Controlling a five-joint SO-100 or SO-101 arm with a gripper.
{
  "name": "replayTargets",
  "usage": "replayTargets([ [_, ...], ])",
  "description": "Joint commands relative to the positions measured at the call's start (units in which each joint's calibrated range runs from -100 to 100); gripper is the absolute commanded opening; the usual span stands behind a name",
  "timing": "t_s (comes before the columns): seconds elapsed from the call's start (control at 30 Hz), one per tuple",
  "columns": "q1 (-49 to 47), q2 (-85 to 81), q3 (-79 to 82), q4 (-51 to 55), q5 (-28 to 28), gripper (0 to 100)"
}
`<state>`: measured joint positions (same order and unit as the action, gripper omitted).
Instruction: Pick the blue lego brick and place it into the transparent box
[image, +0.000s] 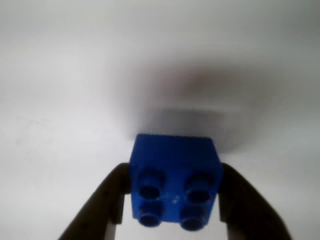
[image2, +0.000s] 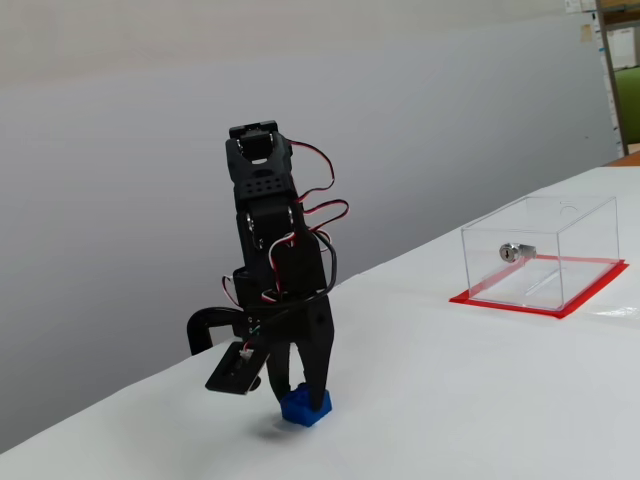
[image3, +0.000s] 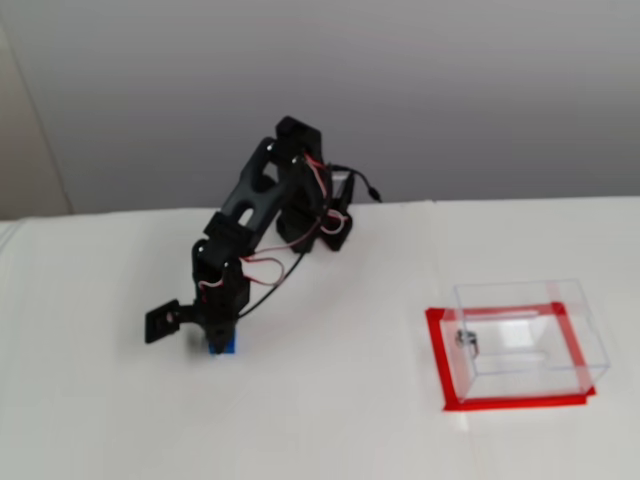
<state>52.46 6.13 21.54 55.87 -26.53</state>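
In the wrist view the gripper (image: 175, 200) is clamped on the blue lego brick (image: 175, 182), one black finger (image: 102, 200) against each side, studs facing the camera. In a fixed view the brick (image2: 304, 407) sits on the white table (image2: 450, 400), well left of the transparent box (image2: 540, 252), which stands on its red base plate (image2: 540, 305).

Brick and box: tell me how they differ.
The brick is solid opaque blue; the box is clear, on a red base.
The brick is far smaller than the box.
The brick sits between the pincer fingers by the arm; the box stands free, well off to the right in both fixed views.
The brick has round studs; the box has a silver lock.
Both are on the white table.
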Motion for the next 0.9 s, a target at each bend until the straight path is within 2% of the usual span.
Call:
replayTargets([
  [0.0, -0.29, -0.4, -0.2, -0.6, 0.01, 12],
  [0.57, -0.37, -1.68, -1.1, -0.08, 0.27, 12],
  [0.87, -2.51, -10.33, -0.83, -0.26, 0.33, 12],
])
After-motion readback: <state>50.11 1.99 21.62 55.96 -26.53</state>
